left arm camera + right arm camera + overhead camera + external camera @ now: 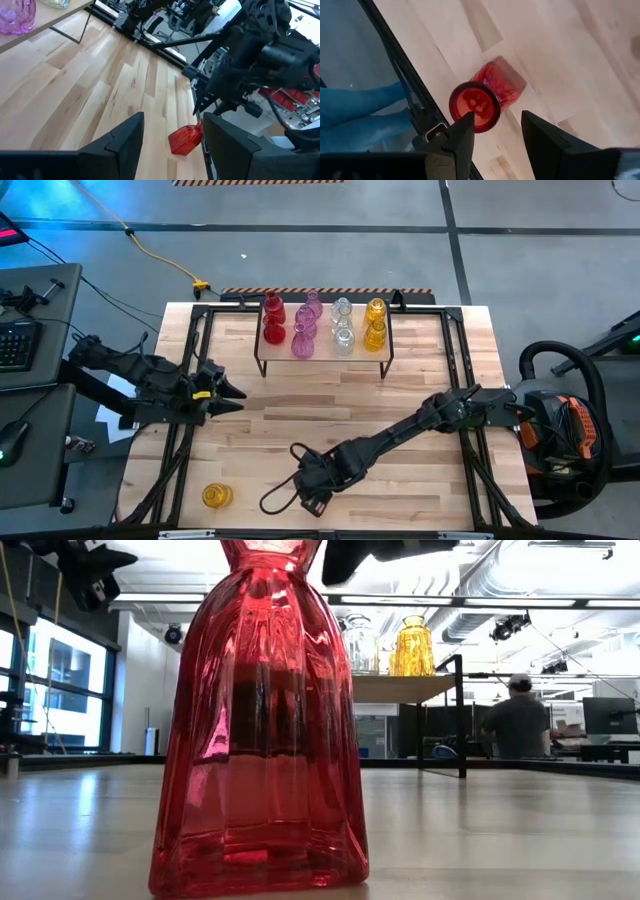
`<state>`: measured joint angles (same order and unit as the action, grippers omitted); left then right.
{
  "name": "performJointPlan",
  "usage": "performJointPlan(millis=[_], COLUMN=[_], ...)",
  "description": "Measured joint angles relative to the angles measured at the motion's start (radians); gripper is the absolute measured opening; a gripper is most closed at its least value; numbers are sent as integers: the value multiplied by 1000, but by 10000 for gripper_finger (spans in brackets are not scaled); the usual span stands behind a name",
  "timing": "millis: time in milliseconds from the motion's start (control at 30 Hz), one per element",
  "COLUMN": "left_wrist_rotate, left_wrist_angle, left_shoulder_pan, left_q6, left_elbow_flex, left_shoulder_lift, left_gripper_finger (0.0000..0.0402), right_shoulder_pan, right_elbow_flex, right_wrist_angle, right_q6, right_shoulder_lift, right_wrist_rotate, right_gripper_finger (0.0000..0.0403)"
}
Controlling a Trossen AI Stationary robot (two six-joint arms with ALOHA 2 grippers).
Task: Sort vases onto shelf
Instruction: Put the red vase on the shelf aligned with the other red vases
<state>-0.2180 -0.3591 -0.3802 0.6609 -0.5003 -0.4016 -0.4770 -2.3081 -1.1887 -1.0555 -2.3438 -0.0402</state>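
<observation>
My right gripper (492, 132) hangs over a red vase (487, 97) at the table's near edge, fingers spread with the vase's round mouth just by one fingertip; nothing is gripped. The vase stands upright on the tabletop (400, 395), as the low view confirms, where it fills the frame. In the high view the arm hides it.

I judge this to be the pick-up step: the reach looks nearly complete, the grasp not yet made. Next I would need to centre the neck between the fingers, come down and close gently, since glass this smooth could slip or tip.

The shelf (325, 352) stands at the far side of the table, already carrying vases in rows: red (273, 320), purple (306, 328), clear (343, 326) and yellow (375, 325). A yellow vase (216, 496) waits alone at the near left corner.

My left gripper (232, 392) idles open and empty over the table's left side. The carry to the shelf crosses open wood; the crowded red column leaves little room for setting down.
</observation>
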Motion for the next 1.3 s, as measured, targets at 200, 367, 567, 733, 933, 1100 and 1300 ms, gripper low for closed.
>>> performJointPlan(millis=[200,367,567,733,933,1100,1300], left_wrist_rotate=[0,0,0,0,24,36,80], left_wrist_angle=[16,16,17,17,17,17,22], left_shoulder_pan=[0,0,0,0,0,0,0], left_q6=[0,0,0,0,-1,-1,-19], left_elbow_flex=[0,0,0,0,0,0,0], left_shoulder_lift=[-20,-29,-39,-39,-39,-39,-44], left_gripper_finger=[192,192,192,192,192,192,192], right_shoulder_pan=[-3,0,3,13,33,59,105], right_elbow_flex=[0,0,0,-2,-2,-6,-35], right_wrist_angle=[18,30,31,32,30,18,65], right_q6=[-2,-2,-2,1,18,18,45], right_shoulder_lift=[-31,-58,-58,-55,-54,-31,4], right_wrist_rotate=[-3,-24,-23,-23,-77,-78,-67], right_gripper_finger=[144,139,70,11,6,5,4])
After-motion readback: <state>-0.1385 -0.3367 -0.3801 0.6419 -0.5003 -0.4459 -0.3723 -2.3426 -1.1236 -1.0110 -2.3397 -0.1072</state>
